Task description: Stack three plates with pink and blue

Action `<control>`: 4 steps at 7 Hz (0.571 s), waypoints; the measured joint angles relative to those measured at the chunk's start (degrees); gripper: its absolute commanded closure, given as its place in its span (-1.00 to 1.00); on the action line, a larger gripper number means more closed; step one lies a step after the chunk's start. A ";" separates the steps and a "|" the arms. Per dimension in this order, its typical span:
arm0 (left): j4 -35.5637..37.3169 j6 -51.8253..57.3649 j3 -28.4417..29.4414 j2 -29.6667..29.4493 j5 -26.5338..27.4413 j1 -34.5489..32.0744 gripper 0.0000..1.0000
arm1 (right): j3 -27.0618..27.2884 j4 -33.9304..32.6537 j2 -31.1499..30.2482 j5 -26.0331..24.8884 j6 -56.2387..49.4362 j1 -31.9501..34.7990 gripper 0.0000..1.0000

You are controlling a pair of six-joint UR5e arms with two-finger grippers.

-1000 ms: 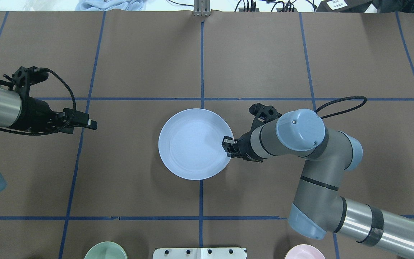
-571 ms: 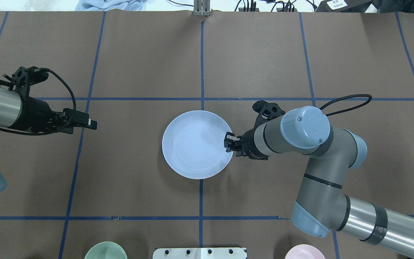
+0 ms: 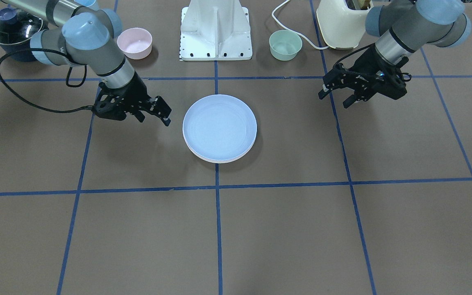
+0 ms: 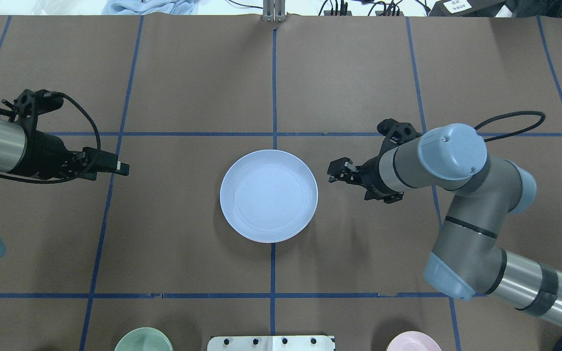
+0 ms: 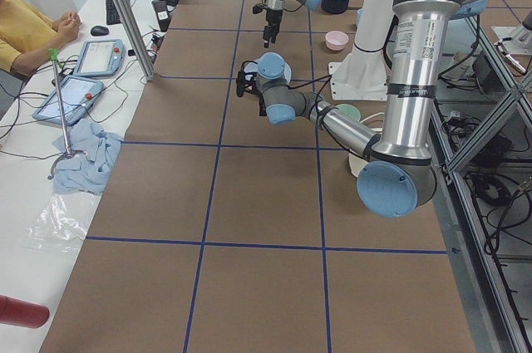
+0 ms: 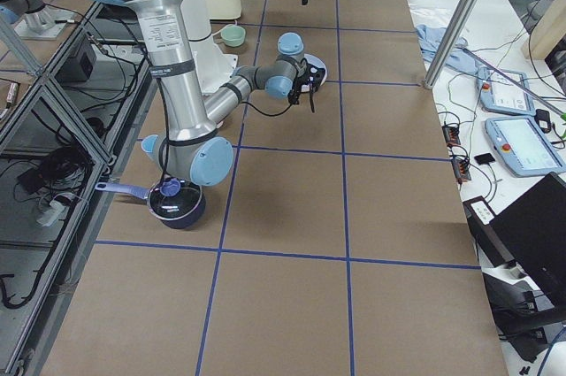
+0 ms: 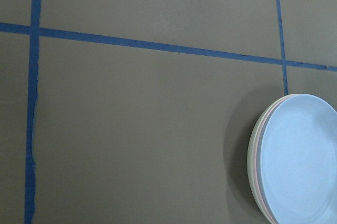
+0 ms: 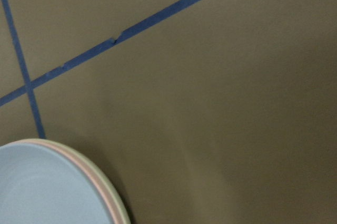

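Observation:
The three plates lie stacked at the table's middle. The light blue plate (image 4: 269,195) is on top, also seen in the front view (image 3: 219,126). Under it, the wrist views show only the rim of the pale pink plate (image 8: 97,182) and, lowest, the rim of the cream plate (image 7: 250,155). My right gripper (image 4: 334,171) is open and empty, a short way to the right of the stack and apart from it; it also shows in the front view (image 3: 163,111). My left gripper (image 4: 124,168) is open and empty, well to the left of the stack (image 3: 333,99).
A small green bowl (image 3: 285,45) and a small pink bowl (image 3: 134,42) stand on either side of the robot base (image 3: 216,28). A cream appliance (image 3: 338,20) with a cord and a lidded dark pot (image 3: 12,30) stand at the near corners.
My right gripper let go of the blue plate's right rim, opened and drew back to the right. The blue plate settled level on the stack. The left arm barely moved.

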 measured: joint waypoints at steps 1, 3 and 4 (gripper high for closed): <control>0.04 5.66 0.05 1.79 -0.09 -1.62 -0.96 | 0.46 0.12 -3.81 3.41 -5.77 4.08 -1.00; 0.36 21.99 1.43 6.68 -0.44 -7.36 -0.96 | -0.11 -0.15 -11.83 10.34 -24.20 14.79 -1.00; 0.46 29.84 3.58 8.51 -1.62 -11.28 -0.97 | -1.67 -0.43 -14.90 14.33 -34.44 21.30 -1.00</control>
